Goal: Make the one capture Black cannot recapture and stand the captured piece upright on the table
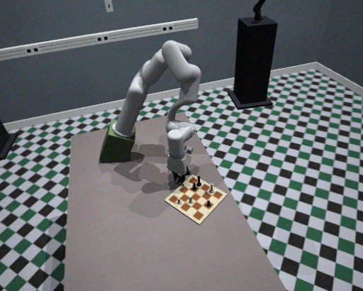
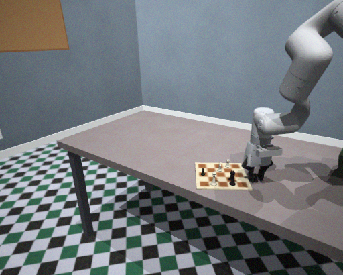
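Note:
The small chessboard (image 1: 200,216) (image 2: 203,185) lies on the table near its right edge. On it stand a tall black piece (image 1: 198,182) (image 2: 232,178), black pawns (image 1: 194,187) (image 1: 208,204) (image 2: 203,172), a tall white piece (image 1: 211,188) (image 2: 214,179) and white pawns (image 1: 179,201) (image 1: 190,200) (image 2: 219,166) (image 2: 227,163), all upright. My gripper (image 1: 179,180) (image 2: 256,176) is low over the bare table just off the middle of the board's side facing the arm's base. Its fingers are partly open. A small dark shape shows between them on the table, but I cannot tell it apart from the dark fingers.
The grey-brown table (image 1: 130,241) (image 2: 156,141) carries the arm's green base block (image 1: 116,145) at the back. The table's right edge runs close beside the board. A black pedestal (image 1: 254,60) stands on the floor beyond.

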`<action>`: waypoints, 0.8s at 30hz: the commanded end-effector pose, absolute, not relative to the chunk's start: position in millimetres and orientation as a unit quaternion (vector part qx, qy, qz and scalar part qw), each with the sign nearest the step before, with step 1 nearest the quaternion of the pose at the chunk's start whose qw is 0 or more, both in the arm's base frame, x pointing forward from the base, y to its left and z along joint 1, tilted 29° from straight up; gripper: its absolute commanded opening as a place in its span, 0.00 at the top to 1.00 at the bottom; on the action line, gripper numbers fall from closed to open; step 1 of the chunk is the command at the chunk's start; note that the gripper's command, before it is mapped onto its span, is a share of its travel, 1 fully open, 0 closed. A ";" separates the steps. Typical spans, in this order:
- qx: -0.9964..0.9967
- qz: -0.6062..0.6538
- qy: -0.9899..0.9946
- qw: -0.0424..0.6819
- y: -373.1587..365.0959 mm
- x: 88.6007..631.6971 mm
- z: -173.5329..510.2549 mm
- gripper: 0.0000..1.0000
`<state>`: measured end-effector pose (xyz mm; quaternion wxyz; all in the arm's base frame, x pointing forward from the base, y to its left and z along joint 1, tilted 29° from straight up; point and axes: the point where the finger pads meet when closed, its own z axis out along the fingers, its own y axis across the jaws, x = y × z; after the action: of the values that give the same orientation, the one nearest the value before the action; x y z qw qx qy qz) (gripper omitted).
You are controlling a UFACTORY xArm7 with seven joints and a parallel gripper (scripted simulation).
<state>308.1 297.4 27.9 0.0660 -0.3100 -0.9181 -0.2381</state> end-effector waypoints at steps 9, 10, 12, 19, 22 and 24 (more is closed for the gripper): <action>-0.311 -0.239 -0.918 0.065 297.3 309.2 28.8 0.61; -0.311 -0.239 -0.918 0.065 297.2 309.2 29.0 0.61; -0.311 -0.239 -0.918 0.065 296.6 309.2 30.1 0.61; -0.311 -0.239 -0.918 0.065 290.9 308.8 40.5 0.61; -0.311 -0.239 -0.918 0.065 285.2 308.5 51.0 0.61; -0.311 -0.239 -0.918 0.065 281.2 308.2 58.4 0.61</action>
<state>307.9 288.6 44.0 0.0656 -0.3096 -0.9177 -0.2402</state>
